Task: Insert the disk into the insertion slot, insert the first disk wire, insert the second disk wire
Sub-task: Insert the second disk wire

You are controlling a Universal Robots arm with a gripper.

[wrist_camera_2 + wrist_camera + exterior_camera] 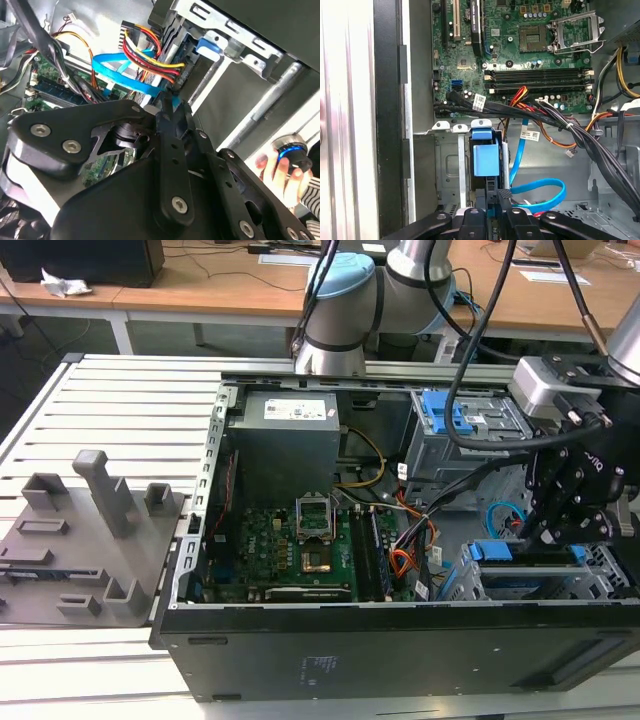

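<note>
First wrist view: end effector (492, 207) just beside the second disk wire (540, 192)

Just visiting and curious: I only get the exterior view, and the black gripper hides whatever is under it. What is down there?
Observer: In the first wrist view, the gripper hangs right at the end of the disk, which stands in the slot.
Operator: And the wiring?
Observer: That same view shows a light-blue cable looping beside the slot and back toward the gripper; its plug end is hidden.
Operator: Anybody nearby?
Observer: The second wrist view shows a hand at a blue-lit knob.
</note>
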